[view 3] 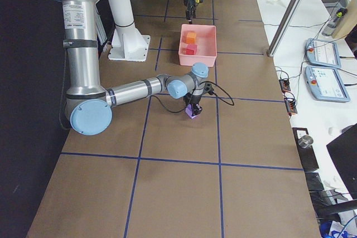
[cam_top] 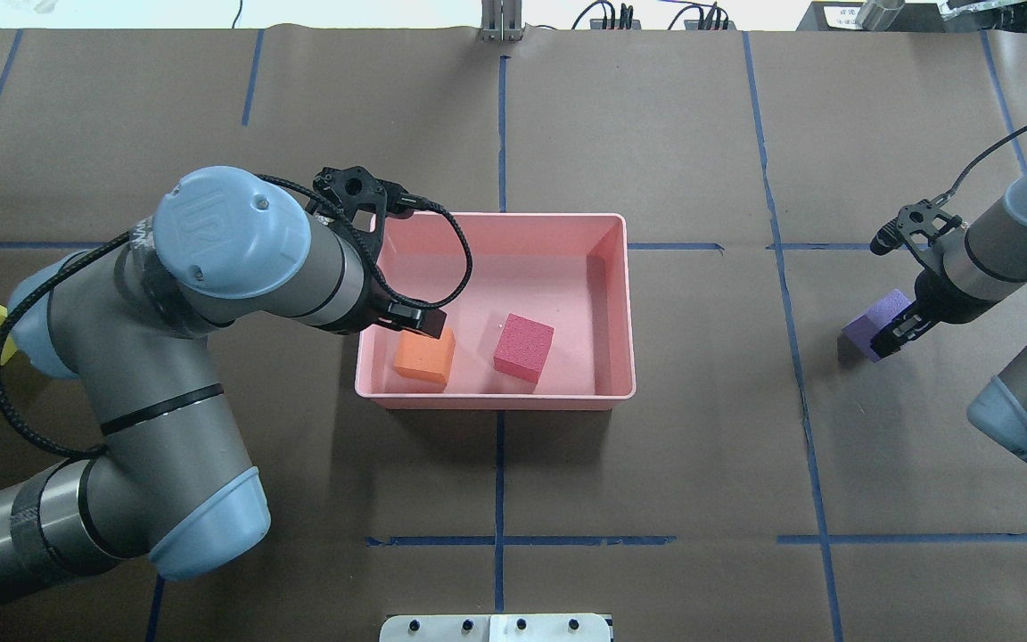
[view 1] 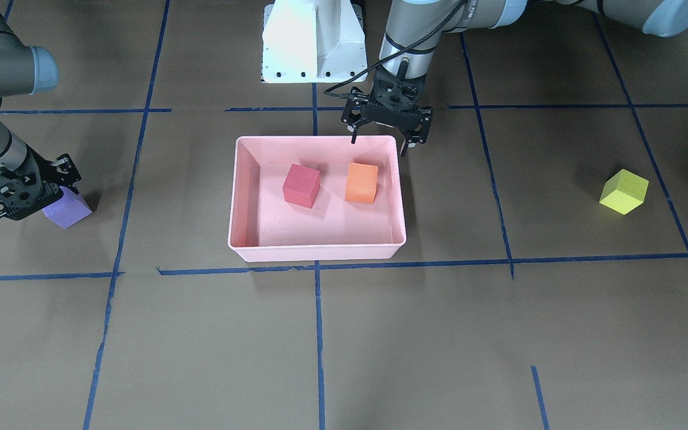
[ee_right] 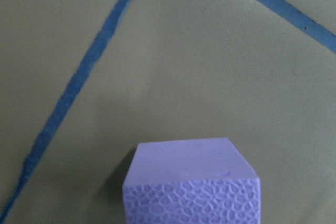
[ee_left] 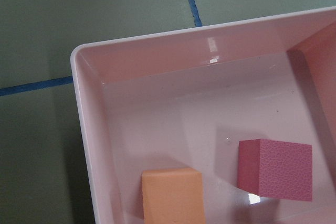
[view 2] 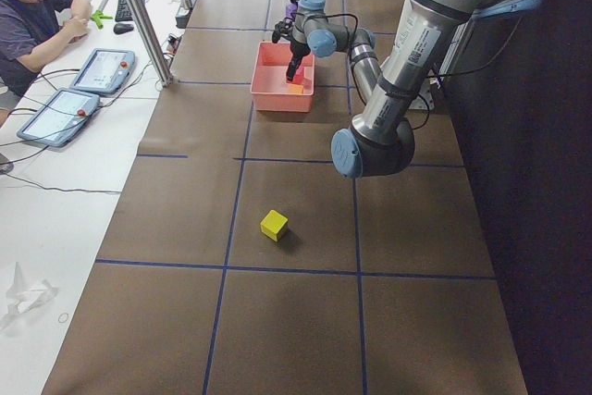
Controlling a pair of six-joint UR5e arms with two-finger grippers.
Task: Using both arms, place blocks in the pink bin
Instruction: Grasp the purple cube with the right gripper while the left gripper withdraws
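Left end effector (view 1: 380,146) spread wide and empty, poised over the rim of the pink bin (view 1: 318,254). Just below it, inside, the orange block (view 1: 361,183), with the red block (view 1: 301,186) beyond. Right end effector (cam_top: 899,332) low astride the purple block (cam_top: 870,325) on the counter (view 1: 380,346), seemingly for lifting; whether pinched, cannot tell. Yellow-green block (view 1: 623,191) well apart from both.

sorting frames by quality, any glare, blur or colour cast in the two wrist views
Left wrist view: small white glare spots on the pink bin wall and floor; red block sharp. Right wrist view: purple block texture crisp, no glare. Only the left tints the table greenish; overhead view shows brown.
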